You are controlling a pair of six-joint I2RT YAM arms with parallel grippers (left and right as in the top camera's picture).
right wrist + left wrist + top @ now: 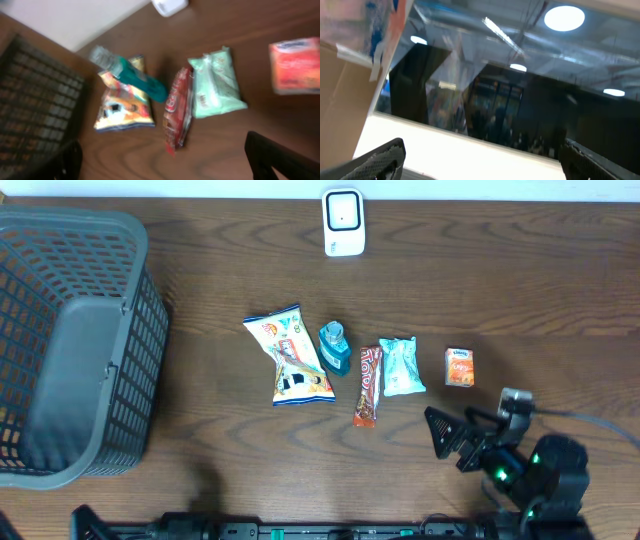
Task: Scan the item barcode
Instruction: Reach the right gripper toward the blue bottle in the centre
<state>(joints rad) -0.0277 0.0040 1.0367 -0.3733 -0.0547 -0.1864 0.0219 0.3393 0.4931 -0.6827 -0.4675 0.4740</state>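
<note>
Overhead: snack bag (290, 356), teal bottle (333, 348), red bar (367, 386), mint pack (402, 366) and orange box (459, 367) lie in a row mid-table, none lifted. The white scanner (343, 222) stands at the far edge.
Right gripper (448, 442): my fingers are spread, empty, near the orange box, facing the row to choose.
Left gripper (485, 150): fingers apart, holding nothing, pointed up at the ceiling, probably parked clear.
Basket (120, 370): at the left, likely for scanned goods.
</note>
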